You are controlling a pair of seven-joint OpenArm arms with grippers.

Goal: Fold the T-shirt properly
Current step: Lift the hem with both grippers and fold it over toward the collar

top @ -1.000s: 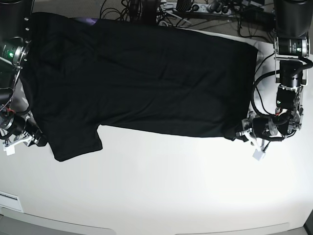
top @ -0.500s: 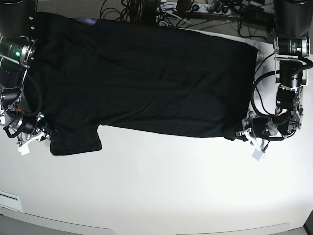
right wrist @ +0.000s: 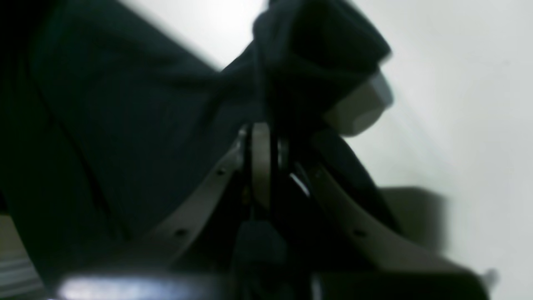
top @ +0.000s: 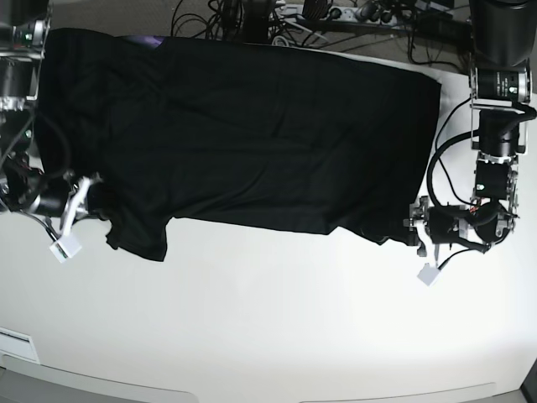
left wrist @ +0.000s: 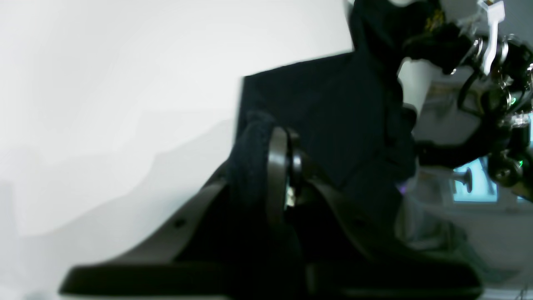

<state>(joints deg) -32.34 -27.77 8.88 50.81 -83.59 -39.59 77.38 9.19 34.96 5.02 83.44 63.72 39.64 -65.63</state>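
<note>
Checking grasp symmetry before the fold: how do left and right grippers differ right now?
The left gripper pinches the sleeve edge of the large black cloth T-shirt; the right gripper pinches the hem corner. In the base view the left gripper sits higher in the image than the right gripper. Both are shut on fabric, raised over the white table.

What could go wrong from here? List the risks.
1. The right tool pinches only the bunched hem corner of the T-shirt; cloth may slip out.
2. The left tool grips just the sleeve edge, so lifting could skew the fold.
3. The far edge lies beside the cables and might snag.
</note>
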